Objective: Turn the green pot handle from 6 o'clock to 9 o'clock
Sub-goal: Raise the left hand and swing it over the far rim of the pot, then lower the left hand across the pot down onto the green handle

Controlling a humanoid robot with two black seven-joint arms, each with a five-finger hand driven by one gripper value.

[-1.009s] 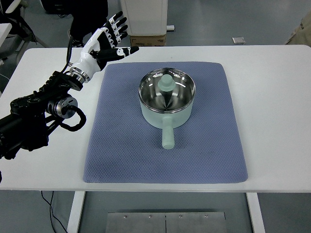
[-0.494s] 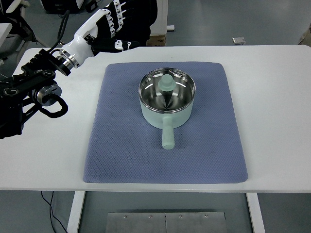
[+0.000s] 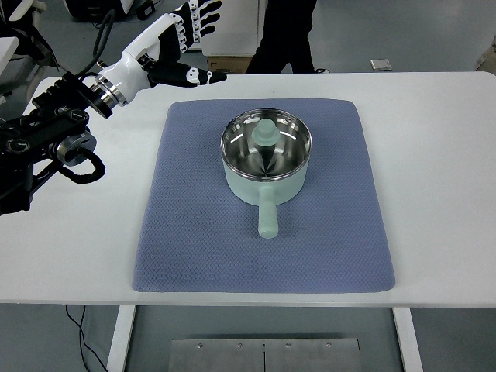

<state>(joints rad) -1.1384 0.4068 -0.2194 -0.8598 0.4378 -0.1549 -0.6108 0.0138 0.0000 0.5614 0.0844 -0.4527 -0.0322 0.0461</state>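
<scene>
A pale green pot [image 3: 266, 159] with a shiny steel inside stands in the middle of the blue-grey mat [image 3: 194, 232]. Its green handle [image 3: 267, 215] points straight toward the near edge, at 6 o'clock. My left hand [image 3: 182, 43] hovers over the table's far left corner, well away from the pot, with fingers spread and holding nothing. Its black arm [image 3: 46, 143] comes in from the left edge. The right arm is out of view.
The mat lies on a white table [image 3: 434, 178]. Behind the far edge stand a cardboard box [image 3: 232, 63] and a person's dark legs [image 3: 287, 35]. Grey floor surrounds the table.
My left hand rose and moved back toward the far left corner, then shifted slightly right. A person's legs have moved right behind the table. The pot stayed put.
</scene>
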